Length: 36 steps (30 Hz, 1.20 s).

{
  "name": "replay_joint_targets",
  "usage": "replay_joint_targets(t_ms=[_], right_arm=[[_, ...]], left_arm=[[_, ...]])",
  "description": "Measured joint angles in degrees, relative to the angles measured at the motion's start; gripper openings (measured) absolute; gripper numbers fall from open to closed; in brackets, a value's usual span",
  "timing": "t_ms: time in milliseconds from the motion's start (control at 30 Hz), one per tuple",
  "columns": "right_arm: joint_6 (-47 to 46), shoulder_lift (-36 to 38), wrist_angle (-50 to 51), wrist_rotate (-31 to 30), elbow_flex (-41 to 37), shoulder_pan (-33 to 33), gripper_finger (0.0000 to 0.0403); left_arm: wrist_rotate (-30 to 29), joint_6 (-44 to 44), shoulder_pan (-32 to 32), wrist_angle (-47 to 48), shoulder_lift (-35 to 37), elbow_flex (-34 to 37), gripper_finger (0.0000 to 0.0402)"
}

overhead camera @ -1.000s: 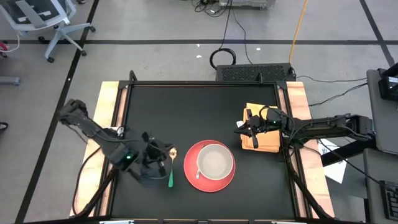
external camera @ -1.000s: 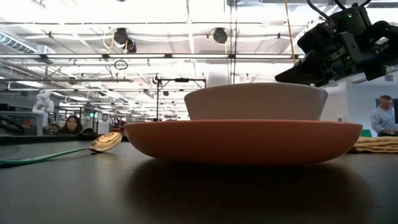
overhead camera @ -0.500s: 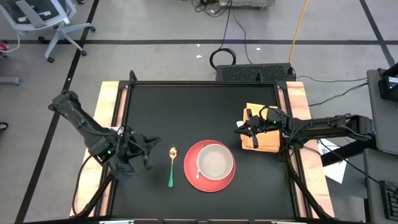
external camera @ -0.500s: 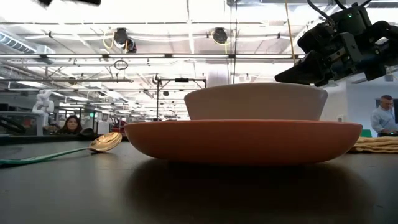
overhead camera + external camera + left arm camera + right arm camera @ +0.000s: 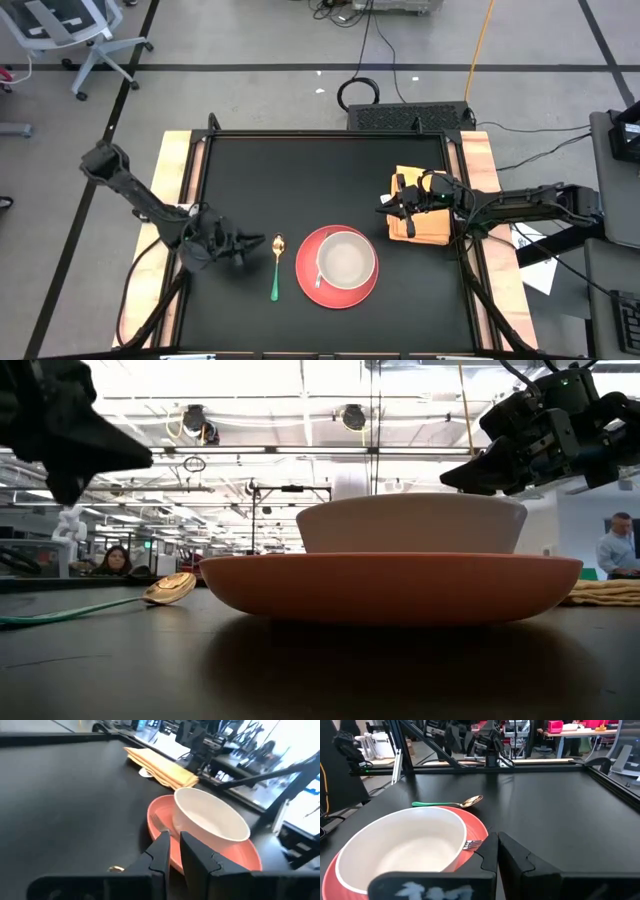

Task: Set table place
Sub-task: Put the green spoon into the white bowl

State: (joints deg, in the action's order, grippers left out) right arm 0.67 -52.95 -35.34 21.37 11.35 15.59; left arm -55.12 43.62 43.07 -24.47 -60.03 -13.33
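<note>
On the black table [image 5: 300,170] a red plate [image 5: 310,285] carries a white bowl [image 5: 346,258]; fork tines [image 5: 472,844] show on the plate's rim beside the bowl. To the left of the plate lies a spoon [image 5: 276,268] with a gold bowl and a green handle. A folded yellow napkin [image 5: 425,222] lies to the right of the plate. My left gripper [image 5: 258,241] is shut and empty, nearly level, pointing at the spoon's gold end from the left. My right gripper [image 5: 382,210] hangs shut and empty over the napkin's left edge, above bowl height [image 5: 455,478].
Wooden strips [image 5: 175,200] run along the table's left and right sides. A black box [image 5: 410,117] with cables stands behind the far edge. Seated people [image 5: 115,560] show in the room beyond. The far left corner of the tabletop is bare.
My left gripper has drawn back from above the spoon's handle toward the table's left edge. It has sunk and tipped from pointing down to nearly level, its fingers now aimed at the spoon. The spoon, plate and bowl lie where they were.
</note>
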Motion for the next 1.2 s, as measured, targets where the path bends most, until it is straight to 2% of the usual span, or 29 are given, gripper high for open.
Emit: replay_joint_targets(t_ms=[100, 233, 400, 500, 767, 900, 1033, 1200], right_arm=[[0.0, 0.0, 0.0, 0.0, 0.0, 0.0, 0.0000], [0.0, 0.0, 0.0, 0.0, 0.0, 0.0, 0.0000], [0.0, 0.0, 0.1, 0.0, 0.0, 0.0, 0.0000], [0.1, 0.0, 0.0, 0.0, 0.0, 0.0, 0.0000], [0.1, 0.0, 0.1, 0.0, 0.0, 0.0, 0.0000], [0.1, 0.0, 0.5, 0.0, 0.0, 0.0, 0.0000], [0.0, 0.0, 0.5, 0.0, 0.0, 0.0, 0.0000], [0.0, 0.0, 1.0, 0.0, 0.0, 0.0, 0.0000]], left_arm=[[0.7, -0.1, -0.3, -5.7, -2.6, 2.0, 0.0046], [1.5, -3.3, -0.3, -7.0, -4.6, 2.2, 0.0046], [7.4, -12.2, -0.3, -7.3, -5.2, 2.2, 0.0047], [10.4, -14.1, -0.3, -7.4, -5.2, 2.1, 0.0047], [15.8, 0.4, -1.9, -7.4, -5.2, 2.1, 0.0046], [20.6, 3.5, -2.7, -6.0, -5.2, 1.2, 0.0046], [24.5, 7.4, -4.1, 3.2, -5.2, -3.6, 0.0046], [29.9, 18.3, -7.1, 25.6, -5.2, -12.9, 0.0046]])
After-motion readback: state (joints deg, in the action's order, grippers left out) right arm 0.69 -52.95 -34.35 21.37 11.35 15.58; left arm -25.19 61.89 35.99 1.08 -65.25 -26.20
